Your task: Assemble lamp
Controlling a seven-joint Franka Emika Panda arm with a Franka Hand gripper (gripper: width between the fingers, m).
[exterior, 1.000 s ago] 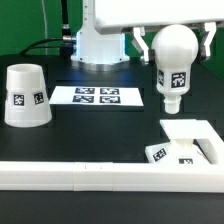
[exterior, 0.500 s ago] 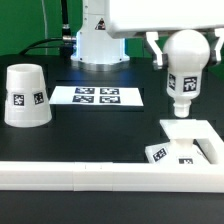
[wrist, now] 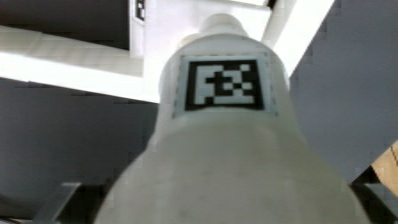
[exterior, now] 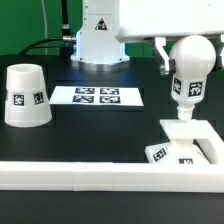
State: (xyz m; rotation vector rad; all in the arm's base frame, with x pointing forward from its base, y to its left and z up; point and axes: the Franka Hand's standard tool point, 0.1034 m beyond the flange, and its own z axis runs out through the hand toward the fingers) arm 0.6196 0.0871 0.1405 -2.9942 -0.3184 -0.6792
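My gripper (exterior: 187, 45) is shut on the round head of the white bulb (exterior: 187, 75), which hangs upright with its neck pointing down, just above the flat square base (exterior: 190, 140) at the exterior view's right. In the wrist view the bulb (wrist: 222, 140) fills the picture, its tag facing the camera, with the base (wrist: 267, 50) beyond its neck tip; only dark finger edges (wrist: 64, 200) show. The conical shade (exterior: 25, 95) stands on the table at the exterior view's left, wide end down.
The marker board (exterior: 97, 96) lies flat on the table in the middle. The long white rail (exterior: 90, 173) runs across the front. The robot's white pedestal (exterior: 97, 40) stands at the back.
The gripper has carried the bulb toward the exterior view's right and slightly down, from over the base's left part to more centrally over it.
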